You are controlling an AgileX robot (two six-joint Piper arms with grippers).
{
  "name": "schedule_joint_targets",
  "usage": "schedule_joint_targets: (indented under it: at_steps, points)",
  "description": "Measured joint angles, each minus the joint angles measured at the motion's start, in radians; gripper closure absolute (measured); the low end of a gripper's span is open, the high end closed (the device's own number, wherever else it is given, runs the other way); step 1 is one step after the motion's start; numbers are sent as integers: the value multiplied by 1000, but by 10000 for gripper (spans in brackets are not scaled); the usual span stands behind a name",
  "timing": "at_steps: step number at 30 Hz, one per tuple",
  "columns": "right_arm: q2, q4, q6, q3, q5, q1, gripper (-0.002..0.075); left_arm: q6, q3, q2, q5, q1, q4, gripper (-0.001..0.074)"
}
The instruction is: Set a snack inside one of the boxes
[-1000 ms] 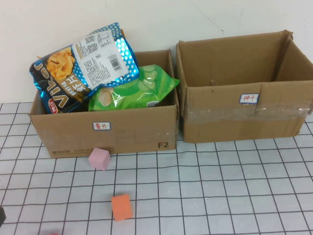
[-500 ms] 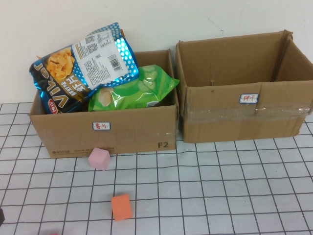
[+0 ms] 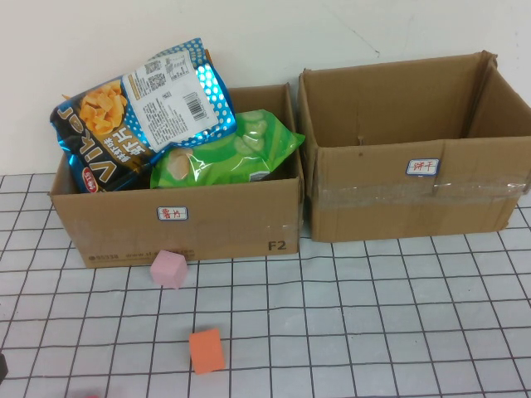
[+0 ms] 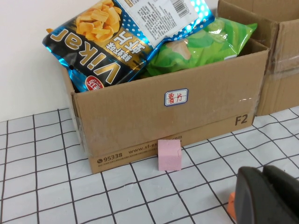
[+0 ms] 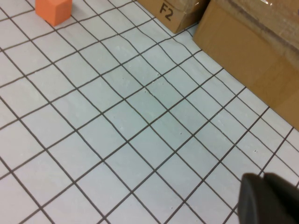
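Note:
Two snack bags lie in the left cardboard box [image 3: 224, 224]: a blue Vikar chips bag [image 3: 133, 108] leaning over its back left corner and a green bag [image 3: 232, 149] beside it. The right box [image 3: 415, 203] holds nothing that shows. My left gripper [image 4: 263, 171] is shut and holds nothing; it hovers high over the grid mat in front of the left box [image 4: 140, 121], by the orange cube [image 4: 230, 205]. My right gripper [image 5: 262, 179] is also shut and bare, over bare mat in front of the right box [image 5: 252, 51]. Neither arm shows clearly in the high view.
A pink cube [image 3: 169, 269] stands against the left box's front wall. An orange cube [image 3: 207, 351] sits nearer the front edge. The mat in front of the right box is white with a black grid. A wall stands right behind both boxes.

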Motion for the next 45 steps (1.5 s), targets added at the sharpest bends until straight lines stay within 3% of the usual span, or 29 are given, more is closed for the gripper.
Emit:
schedule_joint_targets:
  at_steps: [13,22,27,45]
  points:
    - [0,0,0,0,2,0,724,0,59,-23,-19,18,-19,736]
    - [0,0,0,0,2,0,725,0,202,-170,-40,255,-31,736]
    - [0,0,0,0,2,0,725,0,320,-179,-51,335,-42,736]
    - [0,0,0,0,2,0,725,0,327,-179,-55,337,-52,736]
